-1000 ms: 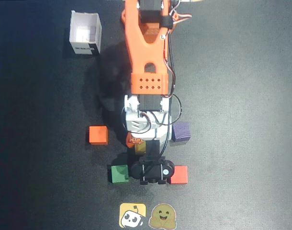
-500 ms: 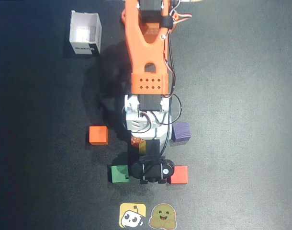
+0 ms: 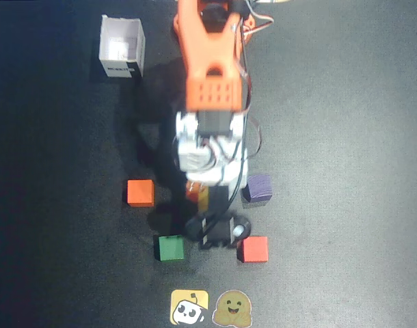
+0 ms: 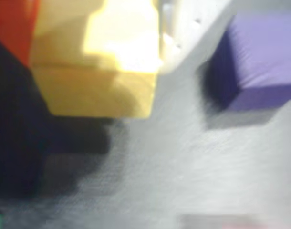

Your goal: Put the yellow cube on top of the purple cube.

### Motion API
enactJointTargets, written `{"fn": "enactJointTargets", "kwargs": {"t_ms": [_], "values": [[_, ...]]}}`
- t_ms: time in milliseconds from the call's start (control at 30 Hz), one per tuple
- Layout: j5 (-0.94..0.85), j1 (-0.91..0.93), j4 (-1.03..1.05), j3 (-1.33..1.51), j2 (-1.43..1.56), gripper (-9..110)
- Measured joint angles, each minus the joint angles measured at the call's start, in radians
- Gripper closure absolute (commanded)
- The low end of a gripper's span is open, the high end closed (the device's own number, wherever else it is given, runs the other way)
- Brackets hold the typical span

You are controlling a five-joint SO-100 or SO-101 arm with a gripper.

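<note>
The yellow cube (image 4: 93,90) fills the upper left of the wrist view, clamped between an orange finger (image 4: 12,24) on its left and a white finger (image 4: 183,28) on its right. It hangs above the mat and throws a dark shadow beneath. My gripper (image 4: 95,57) is shut on it. In the overhead view only a sliver of the yellow cube (image 3: 202,199) shows under the gripper (image 3: 199,197). The purple cube (image 3: 258,188) rests on the mat just to the right, apart from the gripper; the wrist view shows the purple cube (image 4: 260,62) at upper right.
On the black mat in the overhead view lie an orange cube (image 3: 140,193) to the left, a green cube (image 3: 171,248) and a red cube (image 3: 253,249) below. A white open box (image 3: 122,48) stands top left. Two stickers (image 3: 189,307) sit at the bottom edge.
The arm has risen and drawn back toward the top of the overhead view. The wrist camera housing has shifted up off the green and red cubes, and the yellow cube has come along.
</note>
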Motion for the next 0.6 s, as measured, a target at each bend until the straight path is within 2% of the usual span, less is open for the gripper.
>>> {"fn": "enactJointTargets", "kwargs": {"t_ms": [333, 600], "values": [[-0.02, -0.143, 0.032, 0.091, 0.156, 94], [-0.028, -0.207, -0.071, 0.227, 0.181, 94]]}}
